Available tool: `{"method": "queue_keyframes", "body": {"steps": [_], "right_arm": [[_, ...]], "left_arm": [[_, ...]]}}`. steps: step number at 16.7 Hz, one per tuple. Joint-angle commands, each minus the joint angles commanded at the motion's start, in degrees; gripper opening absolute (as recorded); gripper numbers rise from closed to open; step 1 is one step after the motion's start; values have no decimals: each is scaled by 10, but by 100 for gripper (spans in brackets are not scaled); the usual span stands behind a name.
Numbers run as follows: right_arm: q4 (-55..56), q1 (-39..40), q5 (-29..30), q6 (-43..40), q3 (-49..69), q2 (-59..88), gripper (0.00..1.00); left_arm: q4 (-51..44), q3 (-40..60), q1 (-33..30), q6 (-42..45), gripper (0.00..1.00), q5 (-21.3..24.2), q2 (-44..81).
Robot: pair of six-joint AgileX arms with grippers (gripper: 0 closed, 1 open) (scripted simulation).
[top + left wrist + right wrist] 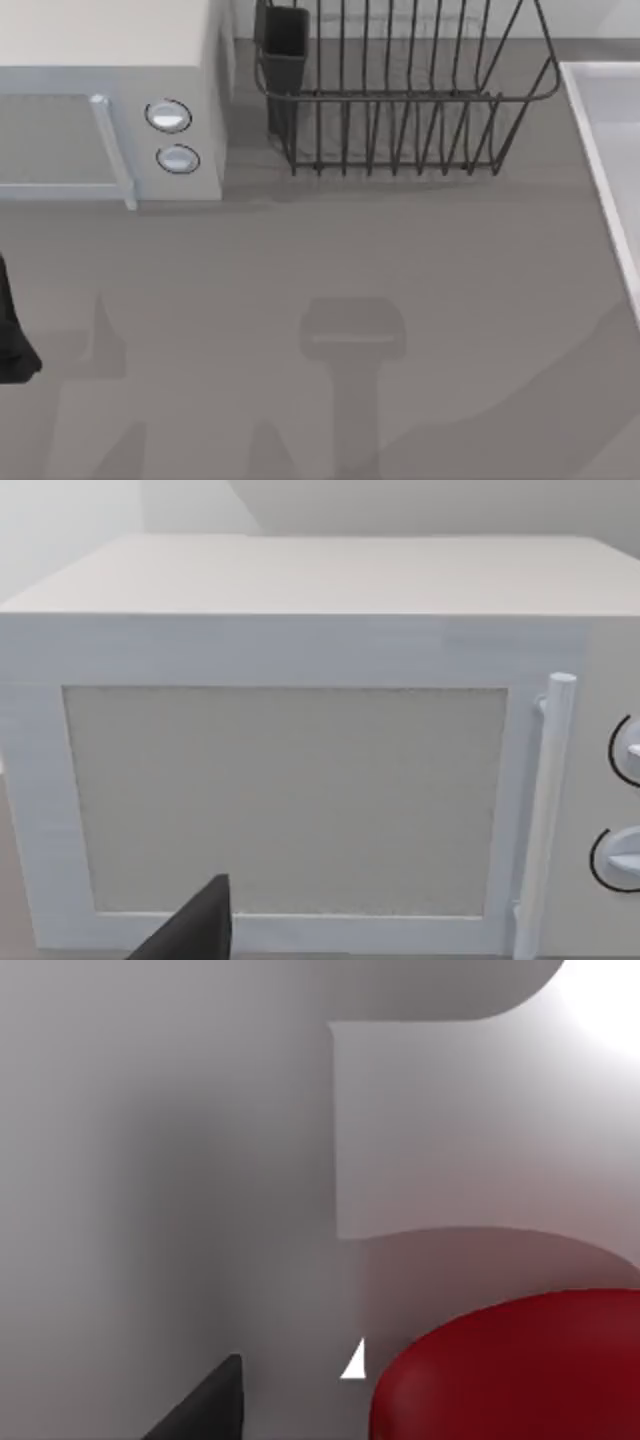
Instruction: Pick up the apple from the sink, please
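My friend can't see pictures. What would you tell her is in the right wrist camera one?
A shiny red apple sits very close to the camera, partly cut off at the picture's edge, against the pale grey inside of the sink. A dark finger of the right gripper pokes in beside it, not touching the apple.

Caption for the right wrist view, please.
Right gripper's dark fingertip close beside the red apple against the pale sink wall.

Open counter [320, 300] across near and middle; blocked far left by microwave [110, 100], far centre by dish rack [400, 90], right by sink [610, 130].
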Motion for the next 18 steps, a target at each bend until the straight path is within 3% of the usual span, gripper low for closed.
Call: {"method": "queue_keyframes", "body": {"steps": [2, 15, 18], "right_arm": [[0, 0, 0, 0, 0, 0, 100], [0, 0, 0, 0, 0, 0, 2], [0, 0, 0, 0, 0, 0, 0]], "left_arm": [[0, 0, 0, 0, 100, 0, 0], [0, 0, 0, 0, 100, 0, 0], [0, 0, 0, 0, 100, 0, 0]]}}
